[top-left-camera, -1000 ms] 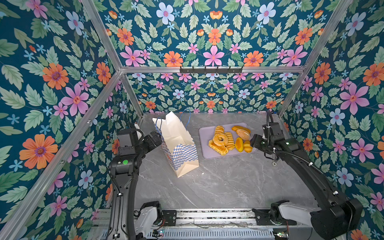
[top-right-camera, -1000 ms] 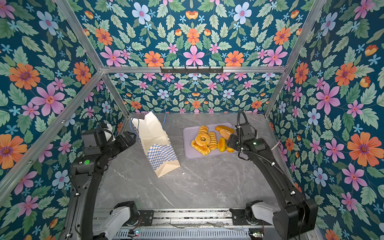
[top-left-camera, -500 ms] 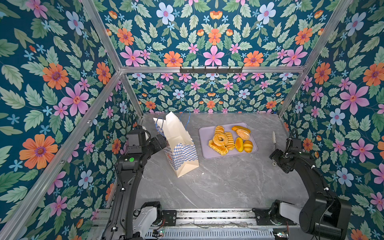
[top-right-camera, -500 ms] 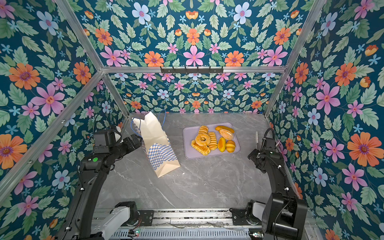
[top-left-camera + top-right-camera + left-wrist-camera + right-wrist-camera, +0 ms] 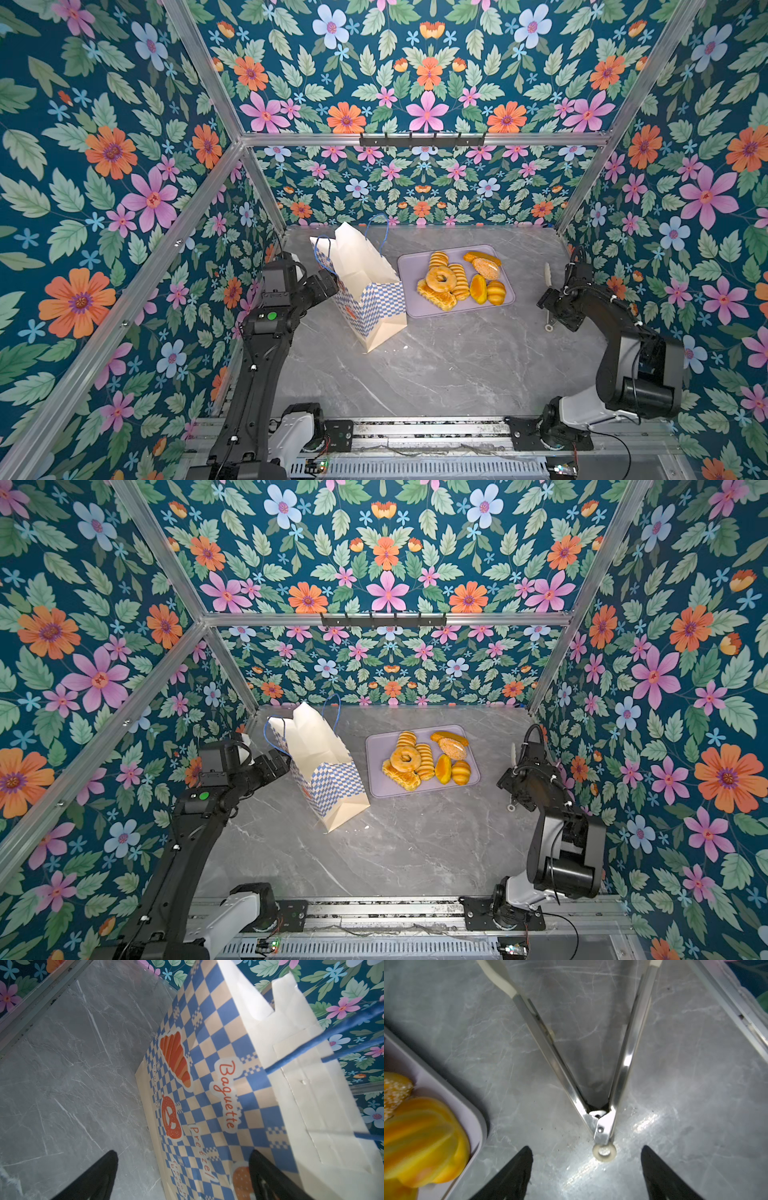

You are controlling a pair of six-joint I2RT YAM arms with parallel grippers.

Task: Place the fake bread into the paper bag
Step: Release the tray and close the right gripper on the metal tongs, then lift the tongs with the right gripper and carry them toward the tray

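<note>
Tongs [image 5: 602, 1126]: both tips cut off by the edge. Bread [image 5: 421, 1138]: blurred, partly out of frame, right wrist view. Paper bag [image 5: 361, 266]: interior hidden in both top views.

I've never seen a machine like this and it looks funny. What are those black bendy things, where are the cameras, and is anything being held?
Those are two black robot arms, a left arm and a right arm, each ending in a two-fingered gripper. The two wide pictures come from two cameras high above, looking down. The two close-ups come from small cameras on the arms' wrists. On the grey marble table stands a tall cream paper bag with blue-and-white checks. Beside it lies a flat lilac tray of golden-yellow toy bread. Metal tongs with white tips lie on the table near the right arm. The left gripper is open next to the bag, and the right gripper is open above the tongs' hinge. Neither holds anything.
</note>
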